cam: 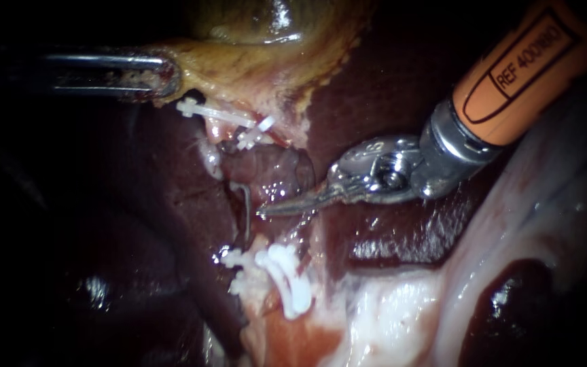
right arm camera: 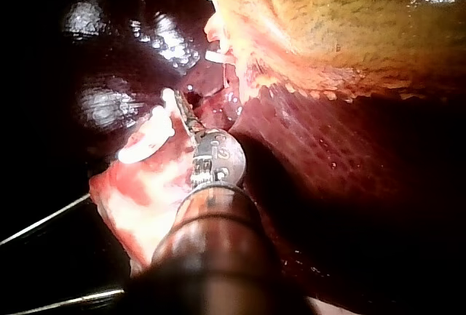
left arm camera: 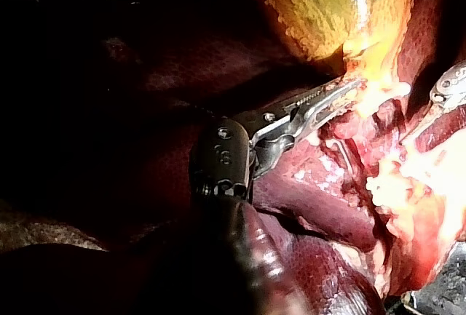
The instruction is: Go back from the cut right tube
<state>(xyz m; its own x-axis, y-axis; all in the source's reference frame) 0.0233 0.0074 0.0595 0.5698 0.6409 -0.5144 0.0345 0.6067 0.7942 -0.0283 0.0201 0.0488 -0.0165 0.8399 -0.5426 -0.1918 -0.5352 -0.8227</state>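
Jaws of my left instrument clamp the gallbladder; my right instrument jaws lie together, empty, white clips near their tip.

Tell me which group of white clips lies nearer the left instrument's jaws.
The upper group, just below the gallbladder edge gripped by the left instrument. The other group lies lower, past the shut jaws of the right instrument.

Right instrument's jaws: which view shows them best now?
The endoscope view: the right instrument lies side-on, jaws shut to a point, apart from the white clips. The right wrist view looks along it from behind, foreshortening the jaws. The left wrist view catches only part of it, beyond the left instrument, which grips the gallbladder.
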